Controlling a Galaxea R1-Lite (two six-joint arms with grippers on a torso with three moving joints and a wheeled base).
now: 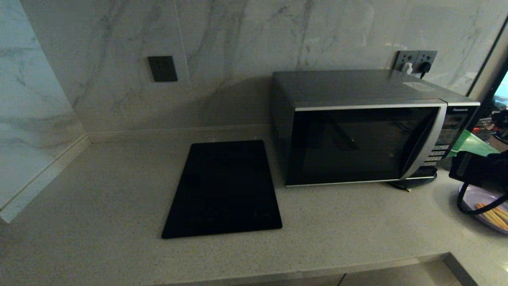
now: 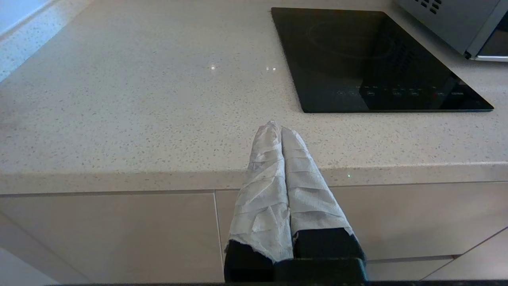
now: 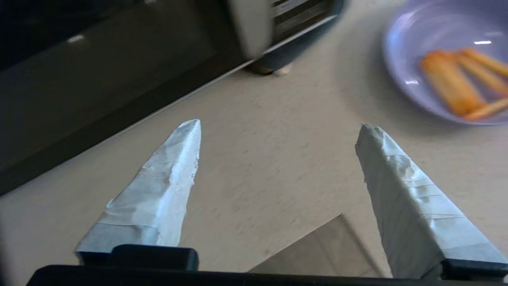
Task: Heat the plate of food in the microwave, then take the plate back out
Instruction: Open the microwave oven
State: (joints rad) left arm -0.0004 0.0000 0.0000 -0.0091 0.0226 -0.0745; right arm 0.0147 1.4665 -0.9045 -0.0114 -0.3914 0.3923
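Lavender-purple shallow round plate of food [image 1: 485,206], carrying thin orange-yellow sticks, sits on the speckled beige stone countertop [image 1: 99,198], off the control-panel end of the boxy dark grey-silver microwave [image 1: 357,131] and a little nearer the counter's front edge. Microwave door is closed, nothing visible inside; plate is outside it, so which half of the task this is cannot be read from here.

Right gripper [image 3: 278,127]: tape-wrapped fingers spread wide, nothing between them. It hovers over bare countertop in front of the microwave's lower front corner on the handle side. Plate lies just beside it, on the side away from the microwave, apart from both fingers, not touched. Judgement: jaws held this wide suit either a fresh release of the plate or a reach for the curved silver door handle [image 1: 430,139].

Left gripper [image 2: 281,129]: fingers pressed together, empty, parked at the counter's front edge, well clear of the microwave, nearer than and off to the left of the flat black rectangular cooktop panel [image 1: 224,190].
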